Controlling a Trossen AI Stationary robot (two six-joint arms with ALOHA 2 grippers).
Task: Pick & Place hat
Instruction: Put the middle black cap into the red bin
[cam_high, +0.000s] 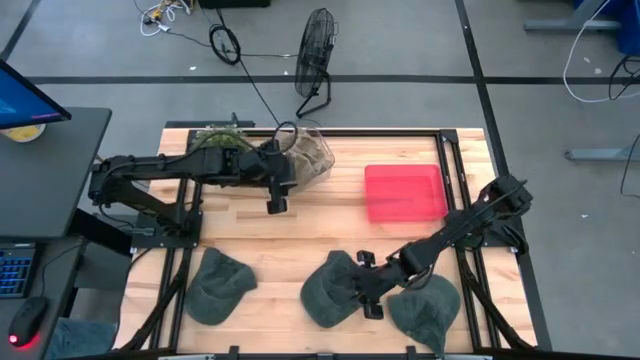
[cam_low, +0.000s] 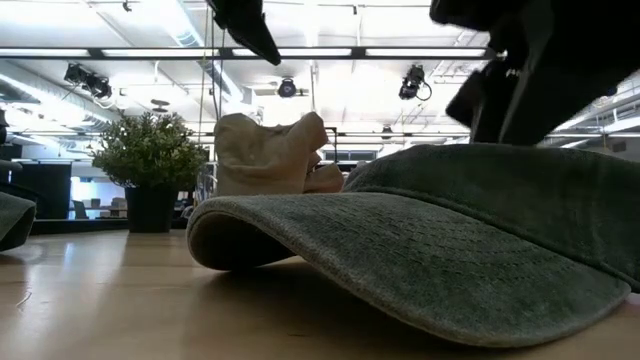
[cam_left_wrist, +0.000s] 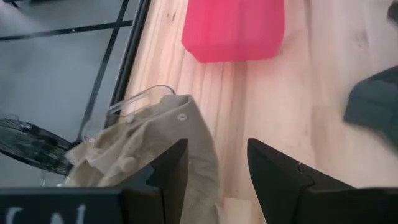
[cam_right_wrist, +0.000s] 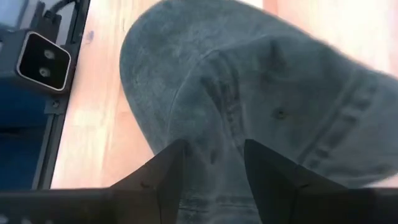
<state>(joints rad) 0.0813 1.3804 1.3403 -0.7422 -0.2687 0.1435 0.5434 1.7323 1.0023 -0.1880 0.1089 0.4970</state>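
Note:
Three green hats lie along the table's near edge: a left one (cam_high: 220, 285), a middle one (cam_high: 335, 290) and a right one (cam_high: 425, 310). My right gripper (cam_high: 372, 288) is open just over the middle hat's crown (cam_right_wrist: 249, 93), with one finger (cam_right_wrist: 165, 174) on each side of a strip of the crown. In the low view this hat (cam_low: 420, 250) rests on its brim and crown edge, and the gripper (cam_low: 520, 90) is above it. My left gripper (cam_high: 275, 205) is open and empty, just near of a clear bin (cam_high: 305, 155) that holds beige hats (cam_left_wrist: 143, 143). My right gripper comes down on the middle green hat's crown (cam_right_wrist: 214, 162) from above, with open fingers astride the cloth. I cannot tell whether the fingertips touch the cloth. The hat lies flat on the table.
A pink tray (cam_high: 405, 192) sits at the table's far right. A potted plant (cam_low: 150, 165) stands at the far left corner, next to the clear bin. Bare wood lies in the middle of the table. A fan (cam_high: 315, 60) stands on the floor beyond the table.

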